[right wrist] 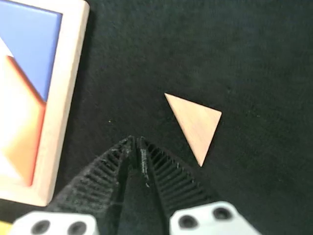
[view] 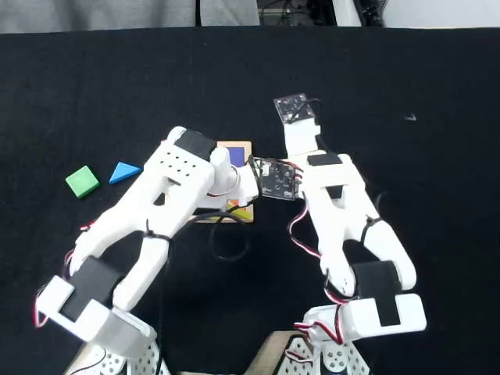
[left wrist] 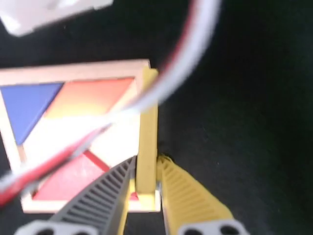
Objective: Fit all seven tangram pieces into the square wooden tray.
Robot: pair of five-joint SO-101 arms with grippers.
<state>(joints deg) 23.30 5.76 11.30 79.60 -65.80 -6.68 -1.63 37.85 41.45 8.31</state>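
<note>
**A:** Where is the tray, and what is on the black table [view: 437, 94]?

**B:** The square wooden tray [left wrist: 73, 68] lies mid-table, largely under the left arm [view: 156, 211]. The right arm [view: 336, 211] stands alongside. Inside the tray are a large blue triangle [left wrist: 29, 105], an orange parallelogram [left wrist: 93, 95] and a red triangle [left wrist: 68, 178].

**A:** Left gripper [left wrist: 146, 162]?

**B:** Its grey finger [left wrist: 98, 196] and yellow finger [left wrist: 188, 196] are clamped on a yellow piece [left wrist: 148, 122]. The piece stands on edge along the tray rim nearest the robot's base.

**A:** Right gripper [right wrist: 137, 142]?

**B:** The fingers are pressed together, with nothing between them. The tips sit between the tray and a bare wooden triangle [right wrist: 195, 122], just beside the triangle. I cannot tell whether they touch the table.

**A:** Loose pieces?

**B:** A green square [view: 82, 181] and a small blue triangle [view: 123, 173] lie side by side, well apart from the tray.
</note>
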